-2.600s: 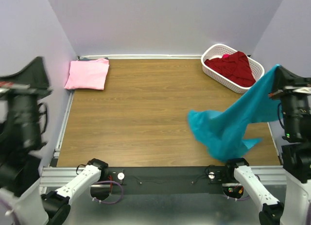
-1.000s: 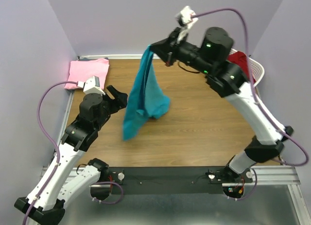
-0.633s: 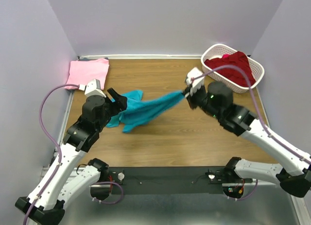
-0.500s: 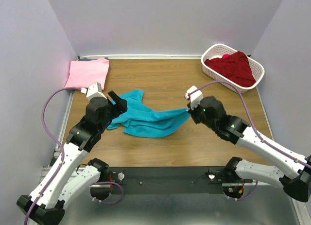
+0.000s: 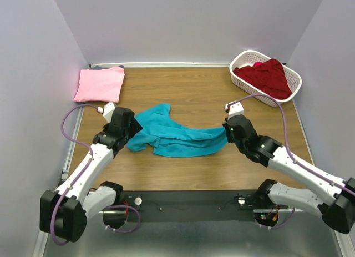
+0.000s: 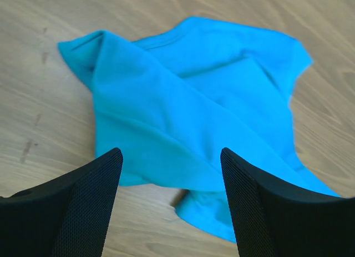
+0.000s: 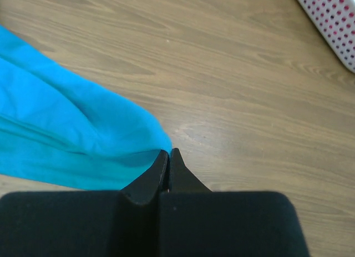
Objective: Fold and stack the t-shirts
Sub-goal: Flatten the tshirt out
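The teal t-shirt (image 5: 175,136) lies crumpled in a long strip across the middle of the table. My right gripper (image 5: 226,134) is low at its right end, shut on the tip of the cloth (image 7: 83,129), which meets the closed fingertips of my right gripper (image 7: 169,152). My left gripper (image 5: 132,132) hovers over the shirt's left end, open, with the teal t-shirt (image 6: 183,101) below and ahead of it and nothing held between the wide-set fingers (image 6: 89,201). A folded pink t-shirt (image 5: 100,84) rests at the back left. The dark red t-shirt (image 5: 269,78) lies heaped in the basket.
A white slotted basket (image 5: 238,61) stands at the back right corner; its wall also shows as the basket (image 7: 333,24) in the right wrist view. Purple walls close in the table on three sides. Bare wood lies between the teal shirt and the basket.
The right arm swung the teal shirt from the right side up and over, then laid it down stretched across the middle. The left arm came in over the shirt's left end.
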`<state>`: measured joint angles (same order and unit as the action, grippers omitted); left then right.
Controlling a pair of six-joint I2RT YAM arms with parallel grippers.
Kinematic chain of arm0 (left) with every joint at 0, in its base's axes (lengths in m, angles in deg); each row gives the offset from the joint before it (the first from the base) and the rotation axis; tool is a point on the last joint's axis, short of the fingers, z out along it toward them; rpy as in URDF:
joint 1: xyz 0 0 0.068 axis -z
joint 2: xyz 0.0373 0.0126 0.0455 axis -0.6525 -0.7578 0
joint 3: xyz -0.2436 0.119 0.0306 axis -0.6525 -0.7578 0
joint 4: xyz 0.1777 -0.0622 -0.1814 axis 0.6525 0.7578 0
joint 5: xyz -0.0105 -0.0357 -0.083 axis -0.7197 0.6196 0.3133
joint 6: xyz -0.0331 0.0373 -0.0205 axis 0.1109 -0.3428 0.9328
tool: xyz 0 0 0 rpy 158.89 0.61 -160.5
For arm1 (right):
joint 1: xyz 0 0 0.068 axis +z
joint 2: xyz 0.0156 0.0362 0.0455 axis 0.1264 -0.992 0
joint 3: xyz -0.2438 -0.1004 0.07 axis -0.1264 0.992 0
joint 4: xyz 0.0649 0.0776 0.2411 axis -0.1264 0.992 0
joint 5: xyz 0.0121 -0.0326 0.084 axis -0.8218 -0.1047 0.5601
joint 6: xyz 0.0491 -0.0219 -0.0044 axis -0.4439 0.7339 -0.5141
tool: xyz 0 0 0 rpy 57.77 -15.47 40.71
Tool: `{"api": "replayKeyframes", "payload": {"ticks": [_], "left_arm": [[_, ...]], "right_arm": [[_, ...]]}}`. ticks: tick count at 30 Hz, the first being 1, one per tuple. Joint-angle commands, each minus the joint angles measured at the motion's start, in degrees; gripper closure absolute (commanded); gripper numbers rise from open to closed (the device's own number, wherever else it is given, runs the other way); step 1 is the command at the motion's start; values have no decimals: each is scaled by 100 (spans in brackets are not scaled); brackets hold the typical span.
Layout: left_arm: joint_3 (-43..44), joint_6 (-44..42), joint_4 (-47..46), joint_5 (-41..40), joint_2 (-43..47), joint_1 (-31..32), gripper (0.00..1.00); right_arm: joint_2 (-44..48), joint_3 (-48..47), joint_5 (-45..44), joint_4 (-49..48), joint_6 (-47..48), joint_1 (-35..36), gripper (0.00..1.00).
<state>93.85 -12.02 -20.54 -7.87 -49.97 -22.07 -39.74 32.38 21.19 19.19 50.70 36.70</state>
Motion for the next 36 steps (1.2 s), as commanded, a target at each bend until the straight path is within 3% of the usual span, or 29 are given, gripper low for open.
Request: {"api": "replayKeyframes", "payload": {"ticks": [1, 7, 15, 22, 24, 27, 28, 30, 34, 36], "left_arm": [[-435, 354, -256, 171, -174, -309, 21], [-1007, 820, -433, 663, -332, -406, 32], [-1306, 1208, -247, 470, 72, -407, 34], [-1087, 988, -652, 698, -877, -398, 36], [-999, 918, -705, 734, -1061, -398, 42], [-815, 830, -547, 533, -1045, -398, 72], [-614, 769, -303, 419, -974, -398, 89], [-350, 549, 110, -1, -686, -398, 100], [362, 75, 490, -731, -429, -398, 100], [722, -328, 404, -857, -716, -406, 100]], "right_arm": [[-315, -356, -93, -51, -324, -212, 99], [-913, -805, 574, -173, -307, -801, 99], [-1484, -1095, 1209, -551, -228, -1267, 99], [-1863, -1280, 1464, -763, -227, -1443, 99], [-1898, -1280, 1490, -798, -227, -1487, 99], [-1898, -1272, 1490, -815, -210, -1566, 99], [-1872, -1280, 1499, -815, -201, -1593, 99], [-1828, -1263, 1481, -815, -175, -1636, 99], [-1775, -1236, 1411, -807, -70, -1672, 99], [-1810, -1228, 1428, -815, -69, -1672, 99]]}}
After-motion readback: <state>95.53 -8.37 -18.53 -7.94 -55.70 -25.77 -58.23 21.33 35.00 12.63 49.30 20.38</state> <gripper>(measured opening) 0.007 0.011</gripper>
